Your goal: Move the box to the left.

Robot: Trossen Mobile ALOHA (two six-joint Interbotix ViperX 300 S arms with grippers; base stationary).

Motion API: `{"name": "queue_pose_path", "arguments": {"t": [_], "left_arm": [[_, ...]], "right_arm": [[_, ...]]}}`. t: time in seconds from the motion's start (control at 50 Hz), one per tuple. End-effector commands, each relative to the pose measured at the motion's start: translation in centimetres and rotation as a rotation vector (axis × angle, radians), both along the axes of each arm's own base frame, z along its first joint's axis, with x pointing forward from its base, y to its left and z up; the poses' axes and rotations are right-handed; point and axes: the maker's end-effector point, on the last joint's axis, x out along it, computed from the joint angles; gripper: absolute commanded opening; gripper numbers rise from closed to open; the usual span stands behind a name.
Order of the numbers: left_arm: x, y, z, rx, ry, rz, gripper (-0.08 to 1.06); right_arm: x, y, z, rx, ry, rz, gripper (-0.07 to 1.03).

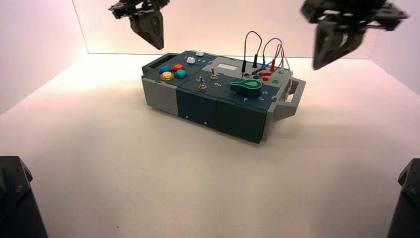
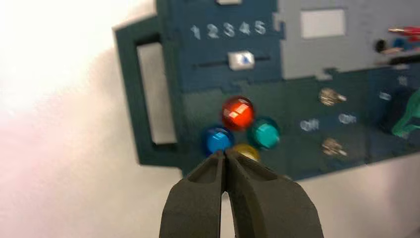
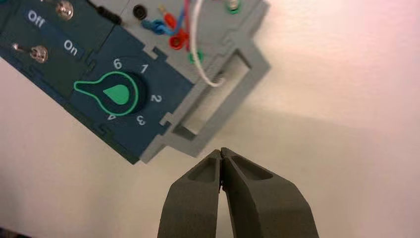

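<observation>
The box [image 1: 218, 101], long, dark blue and grey, lies at an angle on the white table. Its grey right end handle [image 1: 292, 94] points right and shows close in the right wrist view [image 3: 213, 106]. My right gripper [image 1: 324, 59] hangs shut in the air above and just right of that handle, holding nothing [image 3: 221, 151]. My left gripper [image 1: 154, 37] hangs shut above the box's left end, over the round buttons [image 2: 225, 153]. The dark left end handle [image 2: 148, 94] sits beyond those buttons. The green knob [image 3: 116, 94] has its pointer near the 4 and 5 marks.
Looped jumper wires [image 1: 262, 49] rise from the box's right rear. Two toggle switches [image 1: 208, 79] stand mid-box beside the Off and On lettering. White walls close the back and sides. Dark arm bases [image 1: 15, 198] sit at the near corners.
</observation>
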Motion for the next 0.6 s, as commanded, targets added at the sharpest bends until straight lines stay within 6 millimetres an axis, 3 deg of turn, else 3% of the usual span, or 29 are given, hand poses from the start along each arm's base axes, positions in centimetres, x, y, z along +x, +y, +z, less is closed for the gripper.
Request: {"name": "queue_pose_path", "arguments": {"t": [0.02,0.28,0.6], "left_arm": [[2.3,0.4,1.4,0.038,-0.082,-0.020,-0.03],[4.1,1.0,0.7,0.101,-0.096,-0.010,-0.03],[4.4,0.5,-2.4,0.117,-0.047,-0.025,-0.03]], "right_arm": [[1.3,0.5,0.4,0.011,-0.019,-0.004,-0.02],[1.8,0.8,-0.4,0.024,-0.022,-0.023,-0.02],[2.7,1.4,-1.6,0.018,-0.016,-0.013,-0.02]]}}
